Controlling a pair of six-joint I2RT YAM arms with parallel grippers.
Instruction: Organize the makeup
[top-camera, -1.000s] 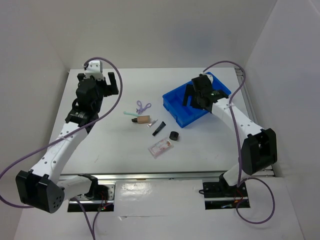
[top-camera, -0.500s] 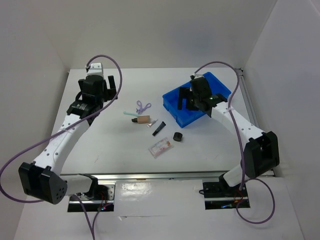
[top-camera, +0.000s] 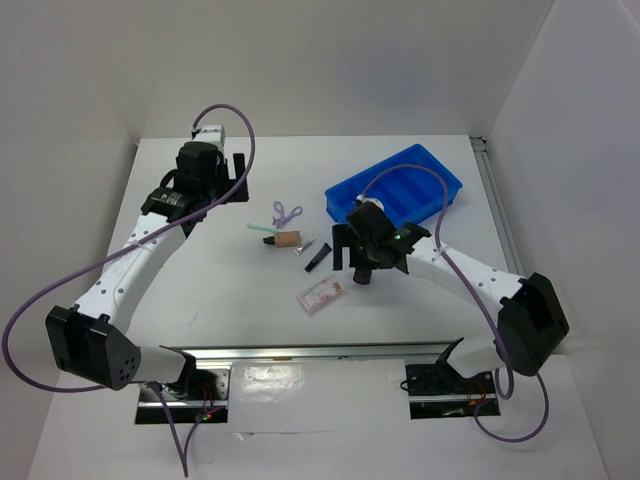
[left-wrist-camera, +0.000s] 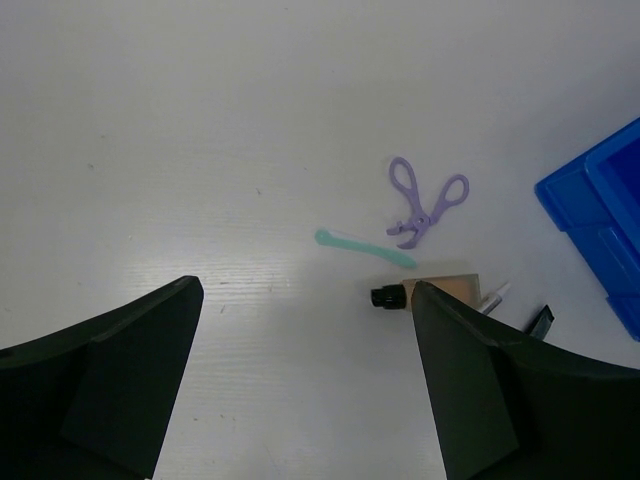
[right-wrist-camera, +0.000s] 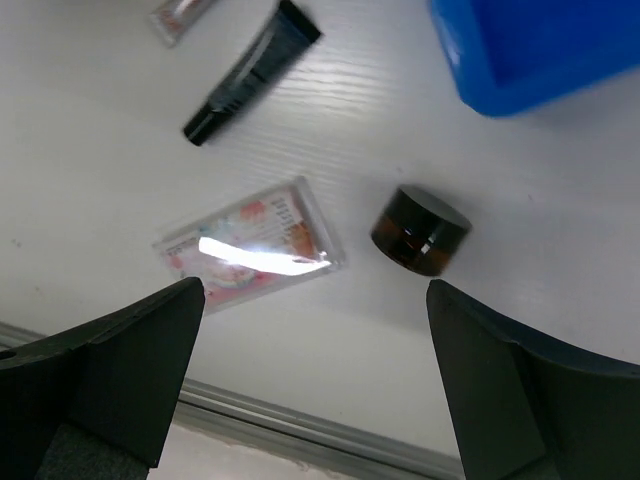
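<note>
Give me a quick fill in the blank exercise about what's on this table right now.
The right gripper hangs over the round black pot with its jaws ____.
The plastic bin is coloured ____.
The tan cylinder has a cap coloured ____.
Missing words: open, blue, black.
</note>
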